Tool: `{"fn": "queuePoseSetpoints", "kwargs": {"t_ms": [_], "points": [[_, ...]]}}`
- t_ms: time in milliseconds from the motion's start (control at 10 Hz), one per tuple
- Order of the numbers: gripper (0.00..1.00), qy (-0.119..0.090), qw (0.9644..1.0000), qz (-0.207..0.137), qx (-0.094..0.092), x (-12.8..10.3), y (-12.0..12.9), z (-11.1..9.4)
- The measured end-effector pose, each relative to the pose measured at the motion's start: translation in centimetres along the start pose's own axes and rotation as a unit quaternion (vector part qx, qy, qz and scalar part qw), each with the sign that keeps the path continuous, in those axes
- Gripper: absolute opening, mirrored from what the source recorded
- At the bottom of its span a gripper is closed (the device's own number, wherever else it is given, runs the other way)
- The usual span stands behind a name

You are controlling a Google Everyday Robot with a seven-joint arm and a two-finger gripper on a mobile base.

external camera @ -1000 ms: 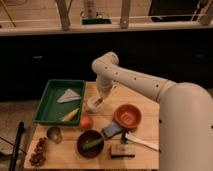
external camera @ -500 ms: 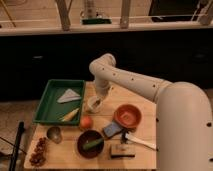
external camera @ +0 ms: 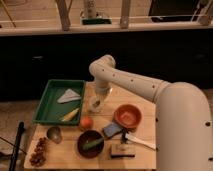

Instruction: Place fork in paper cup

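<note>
Arm has shifted slightly left; gripper (external camera: 99,96) hangs at paper cup (external camera: 95,106) (grip state cannot be told). Fork indistinct there, likely held. Judged light, stiff, slippery: hold mid-handle.

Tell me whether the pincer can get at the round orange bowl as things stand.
Probably yes. The pincer hangs low over the wooden table beside the green plastic tray; the round orange bowl lies near it, open on top, with only bare tabletop between them.
</note>
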State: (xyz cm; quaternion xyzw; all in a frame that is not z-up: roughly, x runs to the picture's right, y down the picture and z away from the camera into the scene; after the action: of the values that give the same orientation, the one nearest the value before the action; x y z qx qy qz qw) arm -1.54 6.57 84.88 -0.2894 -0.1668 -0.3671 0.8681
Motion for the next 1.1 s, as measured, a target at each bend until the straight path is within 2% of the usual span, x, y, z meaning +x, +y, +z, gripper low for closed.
{"fn": "queuePoseSetpoints", "kwargs": {"t_ms": [500, 900, 1100], "points": [[0.0, 0.002, 0.9996, -0.027, -0.002, -3.2, -3.3, -1.8], [0.0, -0.005, 0.9988, -0.047, -0.013, -4.4, -4.3, -1.8], [0.0, -0.007, 0.9987, -0.048, -0.018, -4.1, -3.8, -1.6]]}}
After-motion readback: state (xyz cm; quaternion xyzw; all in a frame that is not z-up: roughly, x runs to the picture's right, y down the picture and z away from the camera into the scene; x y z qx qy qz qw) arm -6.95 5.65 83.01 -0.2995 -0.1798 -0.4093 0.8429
